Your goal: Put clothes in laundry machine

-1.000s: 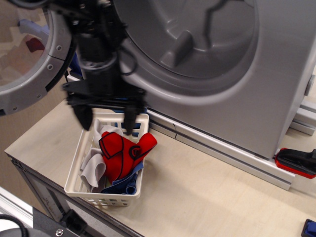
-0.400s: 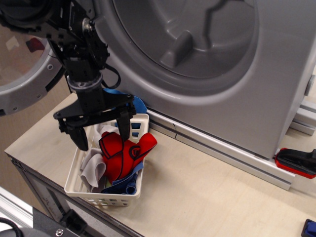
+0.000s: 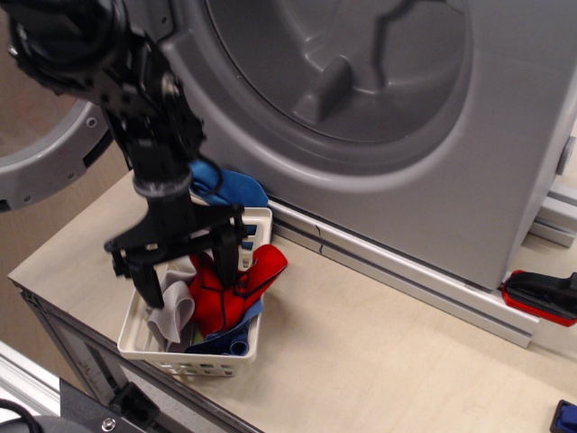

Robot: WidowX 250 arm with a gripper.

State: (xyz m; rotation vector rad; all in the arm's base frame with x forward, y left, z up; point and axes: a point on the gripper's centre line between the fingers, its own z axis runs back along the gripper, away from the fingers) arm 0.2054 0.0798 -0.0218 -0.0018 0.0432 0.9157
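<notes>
The clothes lie in a white lattice basket [image 3: 200,363] at the front left of the table: a red garment with black trim [image 3: 245,287], a white-grey one [image 3: 172,317] and a navy-blue one [image 3: 226,342]. Another blue piece [image 3: 232,187] lies behind the basket. My gripper [image 3: 187,275] is open and lowered into the basket. Its left finger stands by the white-grey cloth and its right finger presses on the red garment. The laundry machine [image 3: 505,135] fills the back, with its ribbed drum mouth [image 3: 361,72] open and its round door [image 3: 50,167] swung out to the left.
A red and black tool [image 3: 541,296] lies at the right beside the machine's aluminium base rail [image 3: 406,275]. A small blue object [image 3: 565,417] sits at the bottom right corner. The table's front edge runs close below the basket.
My gripper has come down from above the basket's back rim into the basket, onto the clothes. The red garment is now partly covered and pressed down.
</notes>
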